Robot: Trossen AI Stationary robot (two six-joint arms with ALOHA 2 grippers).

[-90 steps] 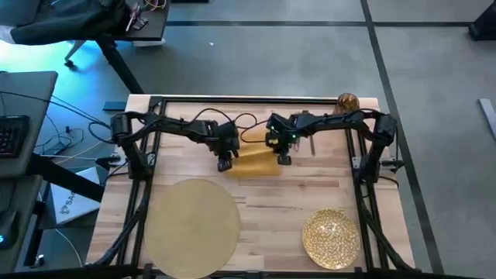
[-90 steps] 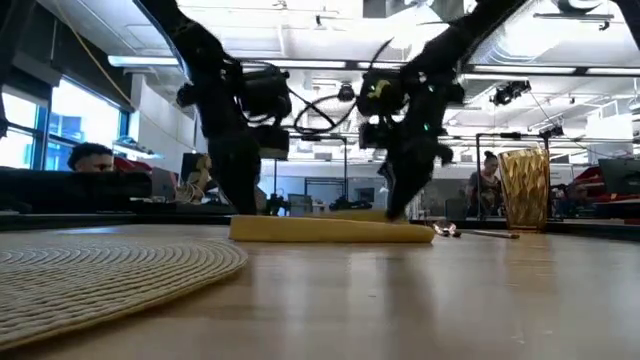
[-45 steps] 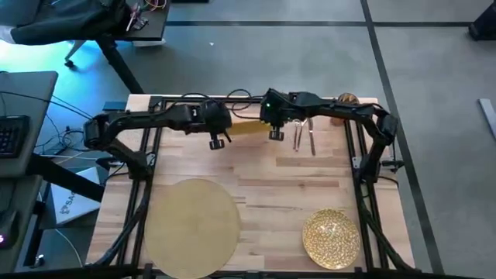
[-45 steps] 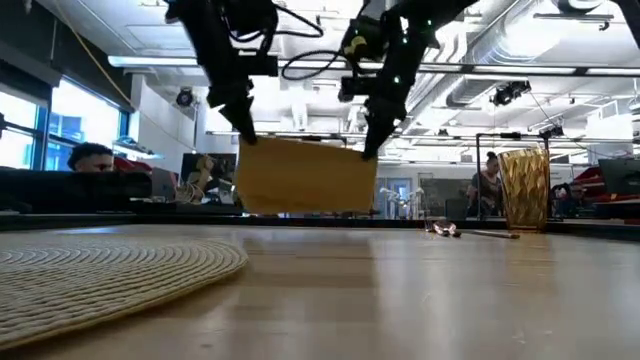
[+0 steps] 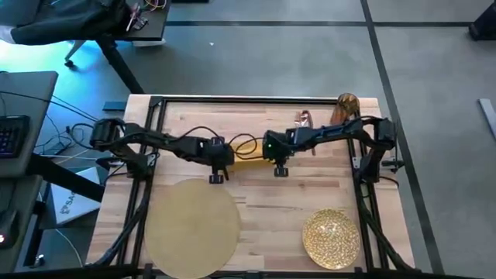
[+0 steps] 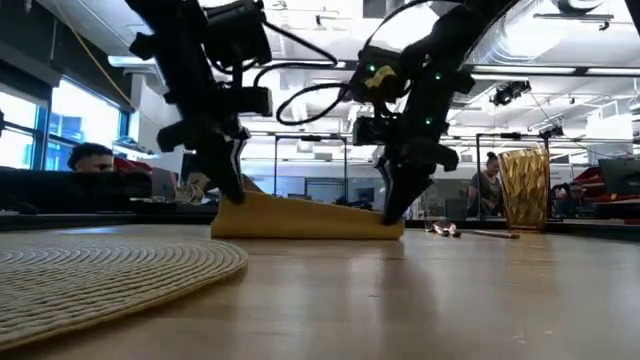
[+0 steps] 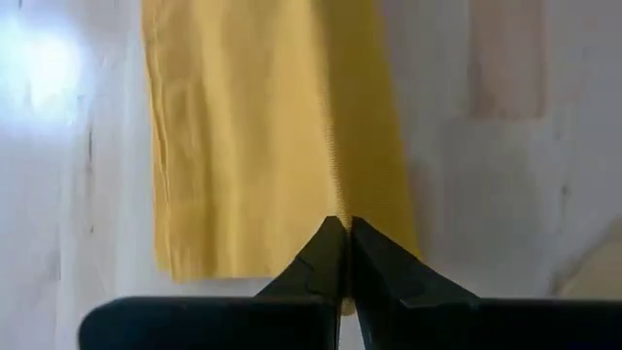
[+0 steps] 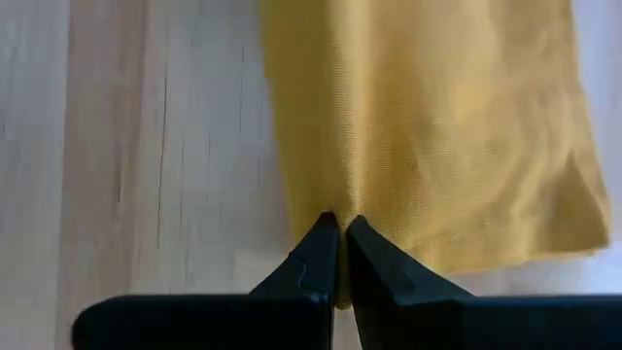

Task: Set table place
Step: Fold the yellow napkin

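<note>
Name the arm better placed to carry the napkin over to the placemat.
Left, probably. Both pincers pinch the napkin, but the left pincer hangs just beside the placemat, while the right pincer sits farther off toward the gold plate.

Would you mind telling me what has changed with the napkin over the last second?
Both end effectors, left and right, lifted the napkin off the table and have now lowered it again, nearer the placemat, each shut on an edge. The placemat, plate, glass and cutlery stayed put.
</note>
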